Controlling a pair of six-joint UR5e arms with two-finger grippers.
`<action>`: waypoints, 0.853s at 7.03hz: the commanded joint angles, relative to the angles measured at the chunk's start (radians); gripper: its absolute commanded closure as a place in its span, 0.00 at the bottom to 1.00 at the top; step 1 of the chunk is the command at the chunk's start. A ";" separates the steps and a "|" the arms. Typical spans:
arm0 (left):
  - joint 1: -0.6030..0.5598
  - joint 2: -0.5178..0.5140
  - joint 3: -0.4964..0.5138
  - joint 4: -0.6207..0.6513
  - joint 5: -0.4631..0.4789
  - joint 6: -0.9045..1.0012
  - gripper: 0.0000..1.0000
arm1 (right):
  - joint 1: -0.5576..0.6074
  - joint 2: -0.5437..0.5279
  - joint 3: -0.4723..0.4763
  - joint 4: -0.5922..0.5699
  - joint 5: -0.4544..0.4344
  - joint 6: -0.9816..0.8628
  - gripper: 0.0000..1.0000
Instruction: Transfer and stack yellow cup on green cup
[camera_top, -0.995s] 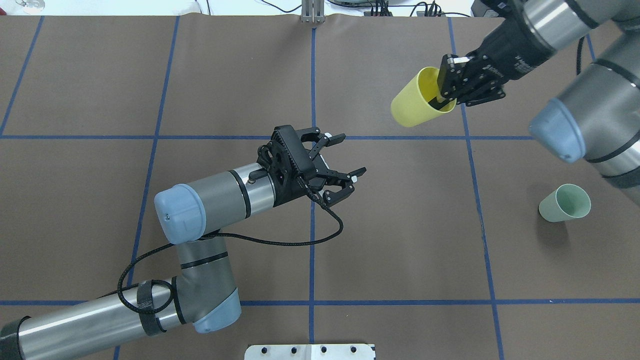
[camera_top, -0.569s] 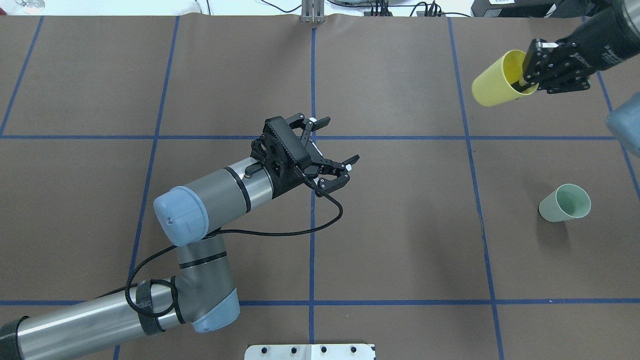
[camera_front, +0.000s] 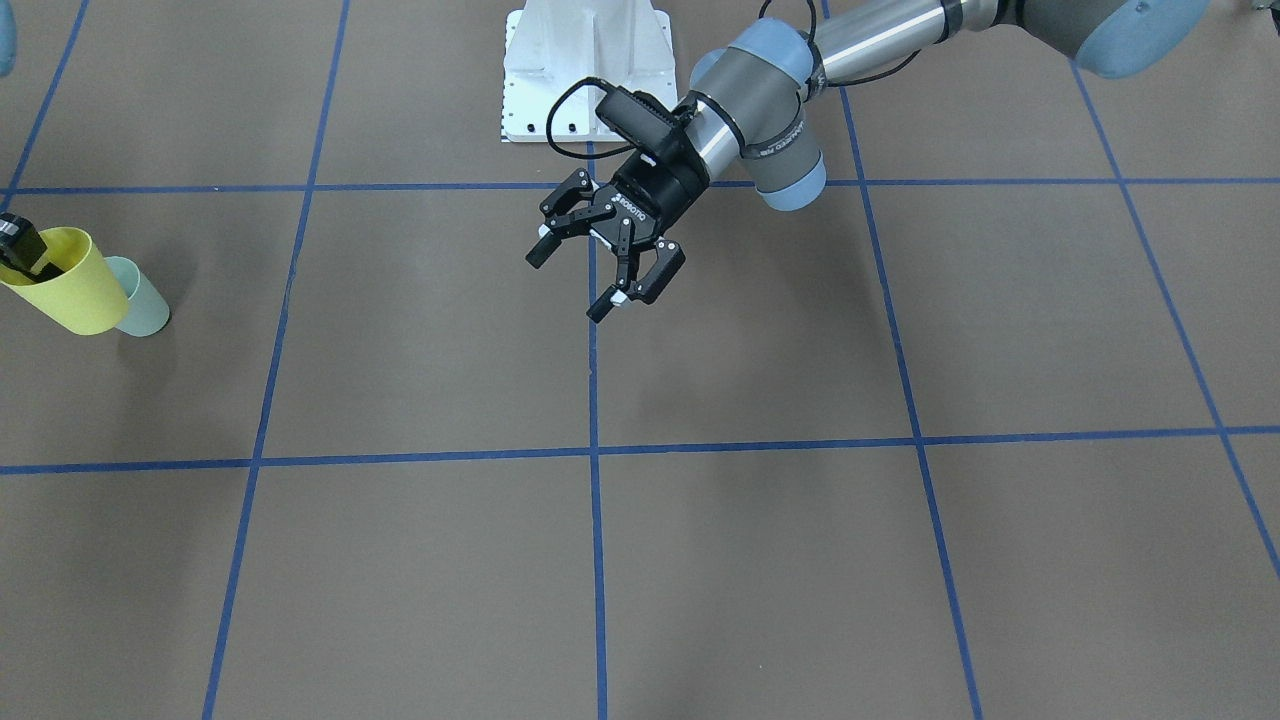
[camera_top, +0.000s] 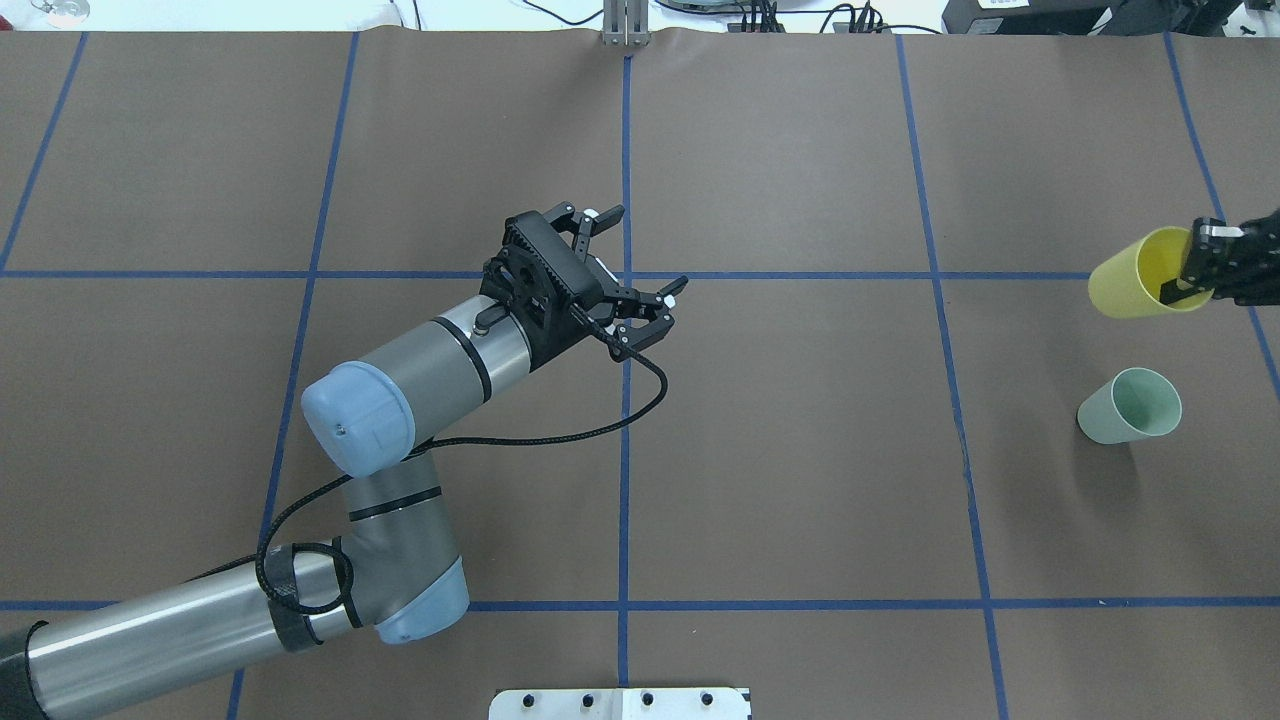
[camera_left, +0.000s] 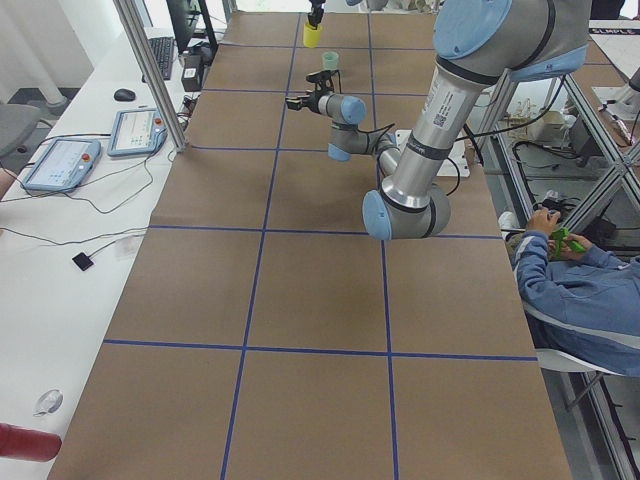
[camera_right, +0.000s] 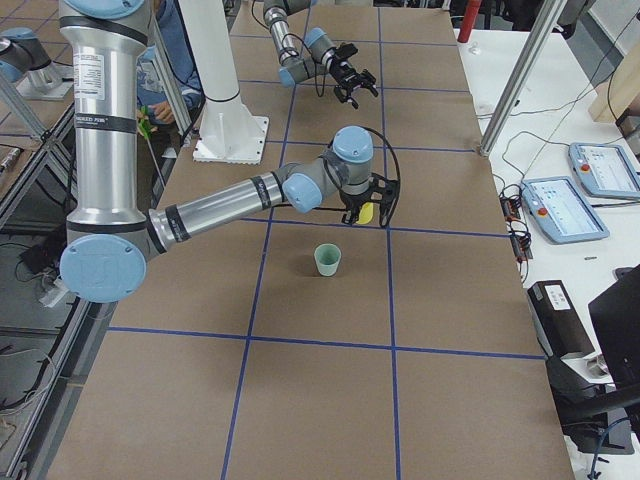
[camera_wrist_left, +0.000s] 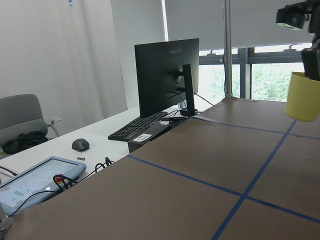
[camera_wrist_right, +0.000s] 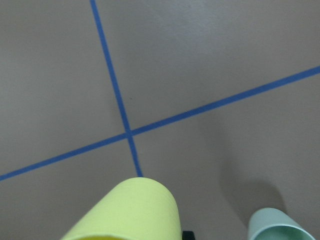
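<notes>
At right edge of the overhead view, aloft, tilted: small bright yellow tapered plastic tumbler (camera_top: 1135, 285), rim pinched by black two-finger right gripper (camera_top: 1185, 281); just below, apart, pale mint-green tapered plastic tumbler (camera_top: 1128, 405) upright on brown table (camera_top: 800, 450); mid-frame, left gripper (camera_top: 645, 252) spread, empty

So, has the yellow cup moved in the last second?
Yes. In the overhead view the yellow cup, held by the right pincer, has travelled rightward and nearer the green cup, which stayed put.
</notes>
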 joint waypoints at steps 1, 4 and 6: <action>-0.039 0.013 0.017 0.017 0.007 -0.020 0.01 | -0.062 -0.126 0.045 0.000 -0.005 -0.006 1.00; -0.043 0.012 0.028 0.017 0.005 -0.043 0.00 | -0.087 -0.157 0.027 0.001 -0.004 -0.079 1.00; -0.039 0.010 0.047 0.017 0.004 -0.044 0.00 | -0.098 -0.148 -0.011 0.001 -0.002 -0.093 1.00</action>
